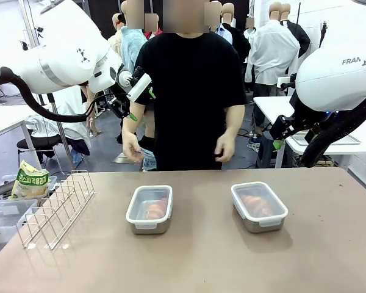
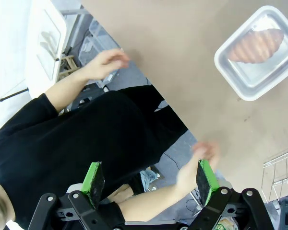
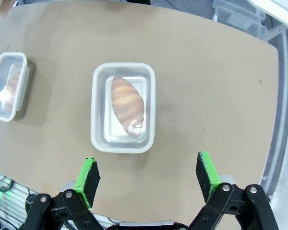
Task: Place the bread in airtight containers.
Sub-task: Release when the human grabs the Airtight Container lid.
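Croissants lie one apiece inside two lidded steel containers point(image 1: 149, 209) point(image 1: 258, 206) set side by side mid-worktop point(image 1: 201, 256), nearer its far edge. Left hand point(image 2: 151, 181) and right hand point(image 3: 149, 173) hover raised, fingers spread, holding nothing. A wire rack point(image 1: 55, 207) stands at the left edge; a person's hands point(image 1: 132, 148) hang beyond the far edge.
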{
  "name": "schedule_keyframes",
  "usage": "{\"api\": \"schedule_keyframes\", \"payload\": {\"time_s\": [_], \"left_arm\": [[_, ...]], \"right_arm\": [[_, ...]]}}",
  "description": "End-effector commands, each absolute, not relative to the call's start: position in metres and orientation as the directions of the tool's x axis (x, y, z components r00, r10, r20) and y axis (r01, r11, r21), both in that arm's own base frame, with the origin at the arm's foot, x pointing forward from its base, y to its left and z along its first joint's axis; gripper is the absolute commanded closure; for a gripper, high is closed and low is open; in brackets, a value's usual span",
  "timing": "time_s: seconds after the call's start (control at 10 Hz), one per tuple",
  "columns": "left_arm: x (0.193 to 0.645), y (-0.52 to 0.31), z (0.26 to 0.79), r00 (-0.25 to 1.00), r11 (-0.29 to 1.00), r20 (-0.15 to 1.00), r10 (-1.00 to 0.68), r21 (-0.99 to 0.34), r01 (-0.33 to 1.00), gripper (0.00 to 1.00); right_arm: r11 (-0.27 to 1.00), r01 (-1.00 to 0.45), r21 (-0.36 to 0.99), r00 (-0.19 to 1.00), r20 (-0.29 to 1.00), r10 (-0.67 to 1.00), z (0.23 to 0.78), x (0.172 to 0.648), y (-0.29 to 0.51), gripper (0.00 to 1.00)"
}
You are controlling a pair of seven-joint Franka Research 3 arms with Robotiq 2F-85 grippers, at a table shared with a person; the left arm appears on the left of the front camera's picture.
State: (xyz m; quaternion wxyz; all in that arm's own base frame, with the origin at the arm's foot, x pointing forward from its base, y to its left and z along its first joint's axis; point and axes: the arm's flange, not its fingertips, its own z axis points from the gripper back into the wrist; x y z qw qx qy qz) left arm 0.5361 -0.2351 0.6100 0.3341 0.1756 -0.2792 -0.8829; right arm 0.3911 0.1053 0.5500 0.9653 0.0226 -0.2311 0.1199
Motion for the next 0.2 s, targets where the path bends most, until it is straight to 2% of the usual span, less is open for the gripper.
{"api": "schedule_keyframes", "payload": {"time_s": [0.0, 0.1], "left_arm": [[0.5359, -0.2342, 0.6107, -0.715, -0.621, -0.123, -0.689, 0.610, 0.493, 0.00], [0.5359, -0.2342, 0.6107, -0.715, -0.621, -0.123, -0.689, 0.610, 0.493, 0.00]], "right_arm": [[0.970, -0.242, -0.011, 0.864, 0.452, 0.221, 0.5494, 0.3911, 0.1051, 0.00], [0.970, -0.242, -0.011, 0.864, 0.452, 0.221, 0.5494, 0.3911, 0.1051, 0.00]]}}
